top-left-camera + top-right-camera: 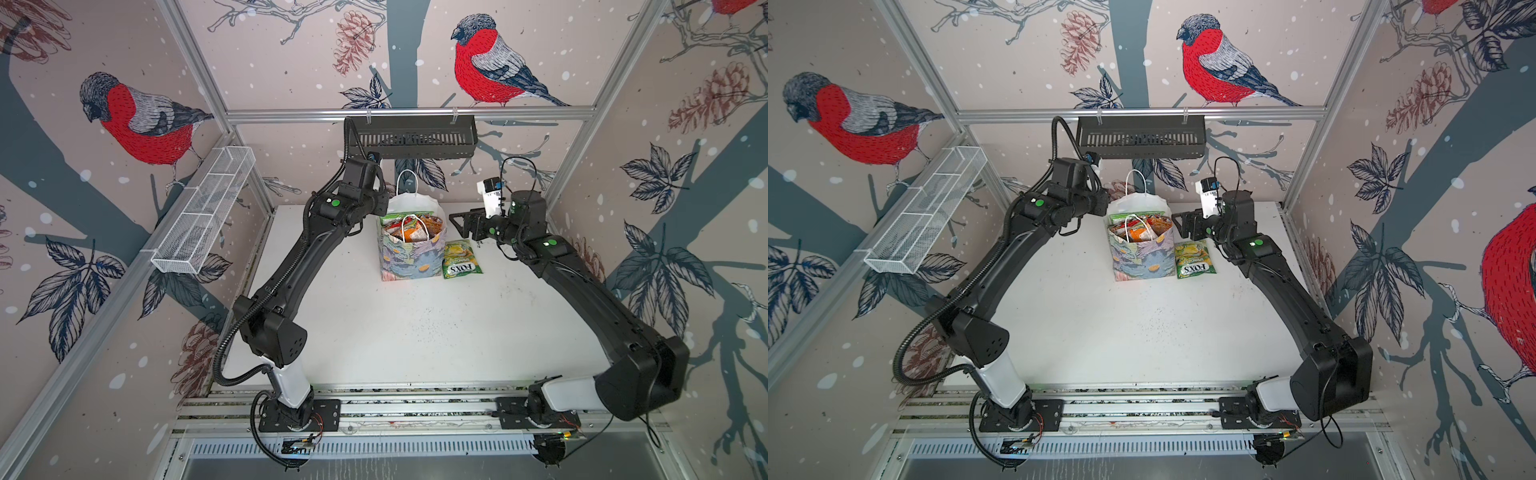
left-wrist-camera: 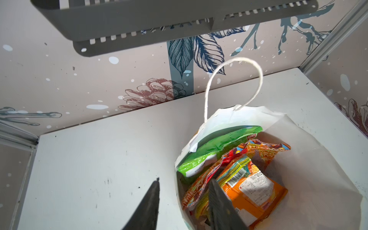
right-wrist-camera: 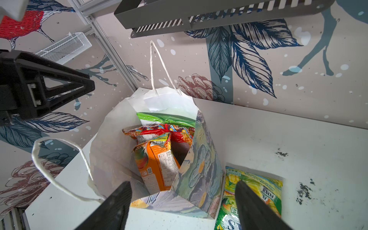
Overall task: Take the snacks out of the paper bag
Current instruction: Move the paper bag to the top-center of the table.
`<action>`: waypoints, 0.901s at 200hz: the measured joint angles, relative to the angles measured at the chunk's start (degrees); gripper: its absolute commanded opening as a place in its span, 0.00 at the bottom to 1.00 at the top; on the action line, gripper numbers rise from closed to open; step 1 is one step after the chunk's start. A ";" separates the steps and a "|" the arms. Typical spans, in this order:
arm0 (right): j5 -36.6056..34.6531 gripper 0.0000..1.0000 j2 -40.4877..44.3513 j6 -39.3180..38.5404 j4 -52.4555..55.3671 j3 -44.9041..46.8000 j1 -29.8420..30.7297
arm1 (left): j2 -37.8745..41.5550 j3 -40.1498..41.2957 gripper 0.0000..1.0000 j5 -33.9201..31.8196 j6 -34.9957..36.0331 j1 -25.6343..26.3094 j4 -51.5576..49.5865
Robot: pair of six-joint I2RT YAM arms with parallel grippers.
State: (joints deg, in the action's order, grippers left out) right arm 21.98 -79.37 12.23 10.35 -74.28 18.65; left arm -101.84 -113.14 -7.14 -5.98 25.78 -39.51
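Observation:
The paper bag [image 1: 409, 259] stands upright at the back of the table, its mouth open and one white cord handle [image 2: 235, 65] standing up. Inside lean a bright green packet [image 2: 217, 147], a red-orange patterned packet [image 2: 264, 149] and an orange packet with a white label [image 2: 256, 191]. A green-yellow FOX'S packet [image 1: 462, 261] lies flat on the table against the bag's right side. My left gripper [image 2: 185, 191] is open at the bag's left rim, both fingers in the air and neither inside the bag. My right gripper [image 3: 185, 199] is open wide and holds nothing, above the bag's right corner and the FOX'S packet.
A black slotted tray [image 1: 411, 141] hangs on the back rail just above and behind the bag. A white wire basket [image 1: 203, 212] is fixed to the left wall. The white table [image 1: 415, 332] stretches forward to the arm bases.

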 measured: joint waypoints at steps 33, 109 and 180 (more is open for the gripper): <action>0.63 0.83 1.11 0.00 -0.22 1.25 -0.61 | -2.23 1.84 0.41 3.34 -1.66 -1.84 -0.59; 1.97 0.83 1.99 0.04 -1.38 2.69 -1.38 | -2.67 6.97 0.28 7.54 -3.61 -2.60 1.11; 1.97 0.85 0.70 1.27 -1.44 2.99 -1.38 | -5.66 5.55 0.00 7.41 -3.13 -2.71 0.44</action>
State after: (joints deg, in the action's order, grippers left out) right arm 23.94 -78.67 13.50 8.91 -71.29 17.28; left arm -107.50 -107.59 0.27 -9.10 23.07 -39.07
